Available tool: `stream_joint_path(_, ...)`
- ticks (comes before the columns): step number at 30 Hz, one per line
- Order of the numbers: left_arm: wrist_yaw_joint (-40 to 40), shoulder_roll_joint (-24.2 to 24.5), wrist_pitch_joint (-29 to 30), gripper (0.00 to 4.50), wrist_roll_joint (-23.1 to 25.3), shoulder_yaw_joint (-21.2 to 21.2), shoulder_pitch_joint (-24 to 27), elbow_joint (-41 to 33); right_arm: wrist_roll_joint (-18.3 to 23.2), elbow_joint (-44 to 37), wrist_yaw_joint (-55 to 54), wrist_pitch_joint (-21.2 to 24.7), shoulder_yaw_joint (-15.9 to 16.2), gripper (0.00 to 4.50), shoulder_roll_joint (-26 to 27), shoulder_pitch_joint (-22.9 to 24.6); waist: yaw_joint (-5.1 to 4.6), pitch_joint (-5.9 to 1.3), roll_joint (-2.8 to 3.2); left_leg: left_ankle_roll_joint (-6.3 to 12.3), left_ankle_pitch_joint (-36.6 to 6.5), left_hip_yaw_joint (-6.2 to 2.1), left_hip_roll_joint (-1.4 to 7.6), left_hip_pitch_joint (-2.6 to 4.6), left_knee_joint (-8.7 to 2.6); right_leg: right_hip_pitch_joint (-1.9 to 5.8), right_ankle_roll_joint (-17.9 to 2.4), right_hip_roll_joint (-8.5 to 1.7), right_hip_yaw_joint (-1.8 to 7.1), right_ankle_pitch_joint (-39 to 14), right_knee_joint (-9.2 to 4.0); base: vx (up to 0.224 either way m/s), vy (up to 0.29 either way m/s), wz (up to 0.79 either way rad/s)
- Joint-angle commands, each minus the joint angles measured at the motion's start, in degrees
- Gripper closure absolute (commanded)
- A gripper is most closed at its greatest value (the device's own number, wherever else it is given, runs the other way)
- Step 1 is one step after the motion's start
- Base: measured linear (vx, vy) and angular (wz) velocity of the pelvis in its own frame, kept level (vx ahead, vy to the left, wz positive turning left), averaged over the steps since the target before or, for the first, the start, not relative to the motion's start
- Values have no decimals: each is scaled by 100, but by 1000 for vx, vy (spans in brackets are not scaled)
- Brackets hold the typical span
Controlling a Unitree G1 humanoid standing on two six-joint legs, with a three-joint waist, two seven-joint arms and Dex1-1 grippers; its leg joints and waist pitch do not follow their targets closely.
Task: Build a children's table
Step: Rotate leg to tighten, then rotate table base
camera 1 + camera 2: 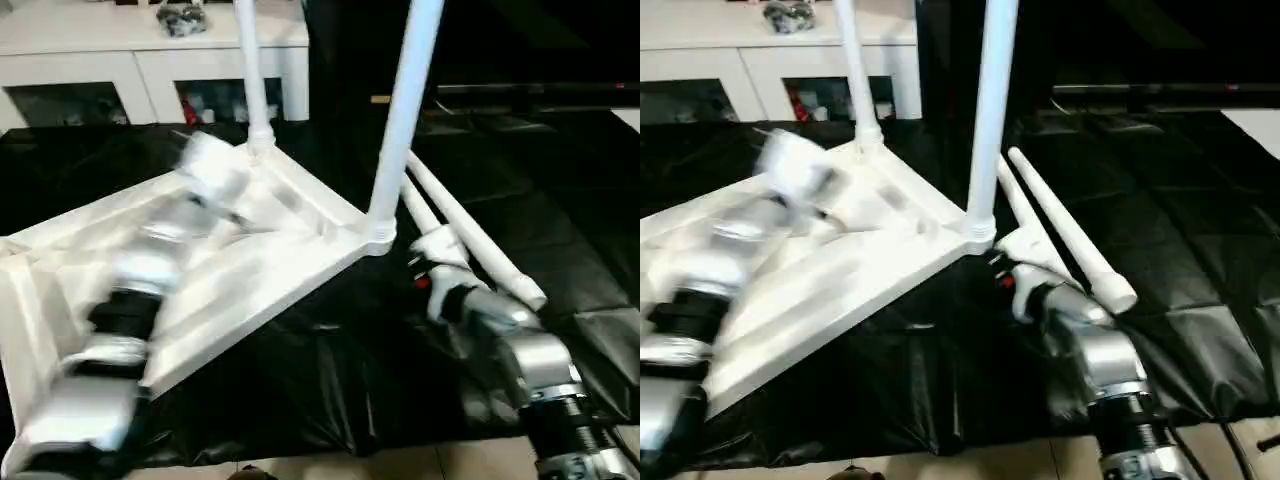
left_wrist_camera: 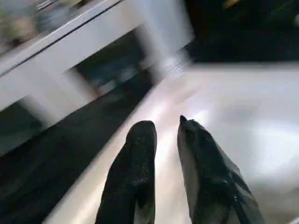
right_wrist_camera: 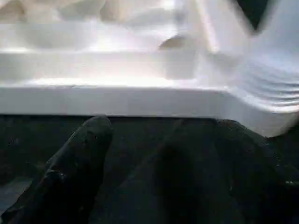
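White plastic rectangular table top [image 1: 830,270] lies upside down, tilted, on black plastic sheeting [image 1: 1180,230]. Two white tapered legs [image 1: 992,120] stand upright in corner sockets. Two loose white legs [image 1: 1065,230] lie beside it, the silver right forearm [image 1: 1095,360] near them. White cabinet [image 1: 750,60] behind.

White cabinet [image 1: 150,60] behind; black sheet [image 1: 330,370] covering floor.

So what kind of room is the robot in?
Probably a room at home or a test room set up like one. There's a white cabinet with shelf openings, a black sheet over the floor, and a half-built table.
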Motion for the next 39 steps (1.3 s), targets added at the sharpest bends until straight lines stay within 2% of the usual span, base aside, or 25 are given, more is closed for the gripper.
stream_joint_path(1,94,363,483,349,272,123,286,-182,-121,-112,-90,427,128,69,5,-90,2,-438,-30,101,-1295,-136,300,139,-402,252,-967,-451,320,-1392,-335,0,0,0)
stream_joint_path(2,92,508,587,349,336,128,366,-221,-126,-98,-103,479,158,69,20,-107,6,-424,-21,34,-1366,-124,290,152,-411,231,-922,-447,329,-1468,-354,0,0,0)
stream_joint_path(3,64,639,694,349,405,117,449,-254,-116,-71,-117,522,171,69,49,-130,14,-422,-74,16,-1402,-118,294,159,-417,226,-898,-454,331,-1518,-376,0,0,0)
stream_joint_path(5,-39,799,826,349,459,96,568,-290,-138,-4,-142,519,197,69,91,-169,55,-414,-32,-77,-1545,-126,309,194,-428,193,-874,-474,345,-1650,-383,0,0,0)
stream_joint_path(7,-248,991,1041,379,458,26,770,-400,-151,86,-187,542,241,98,141,-227,81,-404,-20,-191,-1763,-136,318,228,-443,164,-852,-475,351,-1710,-401,0,0,0)
stream_joint_path(9,-461,1167,1313,392,521,-77,1016,-553,-218,260,-276,569,271,109,204,-328,60,-399,-17,-328,-1985,-163,322,213,-482,178,-864,-473,353,-1677,-376,0,0,0)
stream_joint_path(10,-564,1251,1451,407,553,-142,1134,-658,-235,324,-320,623,277,120,230,-377,53,-390,5,-352,-2050,-166,312,210,-483,173,-862,-467,354,-1695,-375,0,0,0)
stream_joint_path(11,-609,1291,1541,407,565,-173,1202,-720,-262,377,-359,637,286,120,241,-415,44,-391,-5,-376,-2142,-162,303,223,-482,171,-862,-468,360,-1728,-394,0,0,0)
stream_joint_path(12,-754,1327,1653,431,535,-235,1264,-770,-292,458,-413,663,288,147,261,-474,52,-386,-13,-384,-2196,-153,294,240,-472,160,-870,-479,369,-1779,-415,0,0,0)
stream_joint_path(13,-925,1350,1678,431,533,-335,1296,-760,-316,521,-431,666,300,147,273,-507,65,-389,25,-394,-2216,-160,290,244,-468,160,-870,-489,373,-1819,-419,0,0,0)
stream_joint_path(16,-1237,1391,1753,444,549,-535,1347,-758,-365,655,-450,656,328,172,299,-560,64,-389,7,-399,-2233,-172,286,213,-479,189,-853,-488,364,-1827,-425,0,0,0)
stream_joint_path(17,-1396,1424,1804,444,562,-637,1373,-788,-383,723,-460,633,338,172,313,-583,75,-394,59,-420,-2260,-183,288,222,-476,187,-852,-491,362,-1818,-417,0,0,0)
stream_joint_path(19,-1752,1526,1952,450,561,-846,1454,-936,-423,882,-497,566,347,193,348,-642,49,-399,31,-429,-2286,-189,288,207,-484,206,-896,-495,361,-1761,-411,0,0,0)
stream_joint_path(20,-1943,1590,2014,450,542,-939,1489,-1033,-430,994,-521,526,347,207,376,-697,51,-404,94,-450,-2304,-197,292,212,-478,199,-936,-496,361,-1697,-398,0,0,0)
stream_joint_path(21,-2073,1625,2049,450,514,-990,1511,-1101,-435,1077,-542,485,344,207,399,-734,25,-395,54,-449,-2337,-191,286,211,-483,208,-968,-481,359,-1653,-399,0,0,0)
stream_joint_path(24,-2680,1745,2118,450,330,-1184,1575,-1395,-453,1521,-681,265,292,238,531,-917,26,-400,105,-469,-2336,-192,285,223,-468,197,-1059,-500,366,-1617,-386,0,0,0)
stream_joint_path(27,-3495,1848,2019,450,-48,-1377,1644,-1853,-535,2037,-820,2,275,262,666,-1128,7,-404,119,-484,-2317,-176,288,216,-463,206,-1151,-480,366,-1456,-368,0,0,0)
stream_joint_path(28,-3495,1848,2019,450,-48,-1377,1644,-1853,-535,2037,-820,2,275,262,666,-1128,22,-405,120,-497,-2318,-189,285,229,-458,207,-1159,-491,361,-1467,-359,0,0,0)
stream_joint_path(29,-3880,1891,1912,450,-253,-1438,1683,-2086,-555,2275,-901,-150,218,272,740,-1251,24,-398,136,-492,-2355,-167,285,248,-456,185,-1171,-469,364,-1453,-370,0,0,0)
stream_joint_path(32,-4197,1914,1841,450,-465,-1469,1732,-2340,-538,2479,-968,-260,141,290,806,-1370,15,-393,136,-513,-2386,-171,281,234,-461,200,-1172,-467,366,-1482,-348,0,0,0)
stream_joint_path(33,-4349,1913,1820,450,-606,-1468,1771,-2494,-538,2552,-1002,-304,123,299,822,-1416,-1,-398,134,-523,-2403,-187,284,212,-471,231,-1172,-483,359,-1534,-339,0,0,0)
stream_joint_path(35,-4684,1838,1945,450,-967,-1427,1873,-2922,-535,2807,-1061,-441,99,317,869,-1559,-6,-389,139,-531,-2494,-171,284,249,-461,191,-1167,-474,364,-1645,-359,0,0,0)
stream_joint_path(37,-4726,1796,1971,450,-1048,-1419,1894,-3024,-530,2843,-1070,-457,92,323,884,-1587,-15,-384,130,-525,-2508,-169,276,241,-463,205,-1172,-466,359,-1731,-360,0,0,0)
stream_joint_path(38,-4821,1666,2067,450,-1226,-1444,1931,-3235,-519,2912,-1040,-523,104,333,917,-1634,-19,-379,97,-504,-2498,-156,280,250,-458,196,-1158,-468,367,-1769,-377,0,0,0)
stream_joint_path(39,-4821,1666,2067,450,-1226,-1444,1931,-3235,-519,2912,-1040,-523,104,348,917,-1634,-16,-381,101,-488,-2425,-158,279,233,-458,214,-1150,-474,368,-1780,-365,0,0,0)
